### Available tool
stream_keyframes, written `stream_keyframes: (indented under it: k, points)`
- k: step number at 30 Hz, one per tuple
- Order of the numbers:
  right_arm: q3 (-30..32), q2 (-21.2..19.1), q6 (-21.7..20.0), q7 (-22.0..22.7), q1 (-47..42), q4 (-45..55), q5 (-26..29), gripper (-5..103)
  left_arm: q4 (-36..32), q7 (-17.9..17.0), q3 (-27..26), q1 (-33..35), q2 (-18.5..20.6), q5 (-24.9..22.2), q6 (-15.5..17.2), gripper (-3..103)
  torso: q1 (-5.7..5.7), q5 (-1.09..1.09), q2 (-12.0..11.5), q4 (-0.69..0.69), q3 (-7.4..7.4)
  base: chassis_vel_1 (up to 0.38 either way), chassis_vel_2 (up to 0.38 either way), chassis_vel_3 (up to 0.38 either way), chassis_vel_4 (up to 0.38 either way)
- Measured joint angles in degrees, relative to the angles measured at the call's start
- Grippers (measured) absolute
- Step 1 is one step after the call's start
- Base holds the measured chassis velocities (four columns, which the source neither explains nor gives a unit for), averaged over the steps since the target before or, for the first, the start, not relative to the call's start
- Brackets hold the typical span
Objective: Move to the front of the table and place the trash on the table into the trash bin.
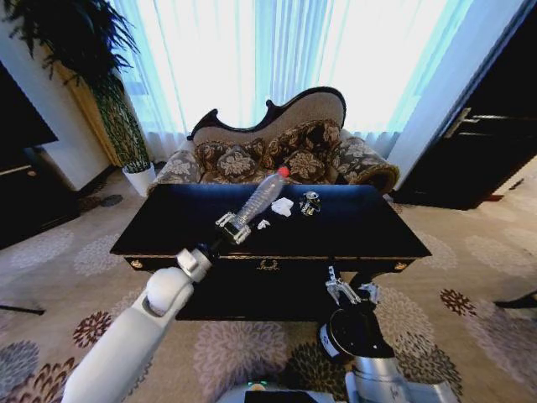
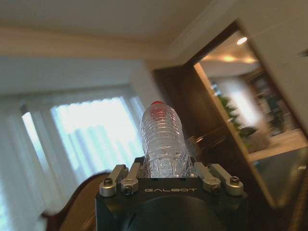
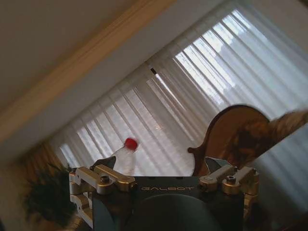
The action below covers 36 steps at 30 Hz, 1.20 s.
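Above the front edge of the bench (image 1: pixel 168 231), the left hand (image 1: pixel 233 228) holds a clear plastic bottle (image 1: pixel 261 196) by its lower part, lifted off the bench top. The bottle is tilted, and its red cap (image 1: pixel 284 171) points toward the far edge and the sofa (image 1: pixel 277 155). On the bench top, near the middle, lie white paper scraps (image 1: pixel 282 206) and, just beside them, a small shiny piece (image 1: pixel 310 202). The right hand (image 1: pixel 351 291) is held up in front of the bench, higher than its top, with its fingers spread wide and nothing between them. Under this hand stands the dark trash bin (image 1: pixel 352 336) on the carpet (image 1: pixel 67 269).
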Motion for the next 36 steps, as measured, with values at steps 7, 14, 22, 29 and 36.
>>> stream_keyframes:
  k: [7,14,22,29,36]
  points:
    - [-1.9,0.0,-1.4,-5.7,0.0,0.0,10.0,100,-6.3,5.9,6.8,-0.8,2.1,-3.4,-2.6,35,-0.01,0.01,0.0,-0.01,0.00,0.000,0.000,0.000,0.000]
    - [-1.7,-0.3,-1.3,-9.5,0.4,0.0,13.6,100,-6.9,9.5,11.3,-2.6,4.9,-6.2,-2.6,35,-0.01,0.00,0.0,0.00,0.00,0.000,0.000,0.000,0.000]
    - [-1.4,-0.5,-1.1,-9.8,1.0,0.0,12.3,100,-6.1,12.4,12.4,-4.5,6.9,-8.0,-2.5,35,0.00,0.00,0.0,0.00,0.01,0.000,0.000,0.000,0.000]
    - [-1.9,0.0,-0.4,-10.1,0.9,0.0,8.3,101,-4.9,16.4,13.0,-7.3,9.1,-12.7,-1.6,35,0.01,0.00,0.0,0.00,0.01,0.000,0.000,0.000,0.000]
    - [-2.0,0.0,0.0,-10.6,0.6,-0.1,7.0,80,-4.5,17.4,12.7,-8.5,8.9,-14.0,-1.0,35,0.00,0.00,0.0,0.00,0.01,0.000,0.000,0.000,0.000]
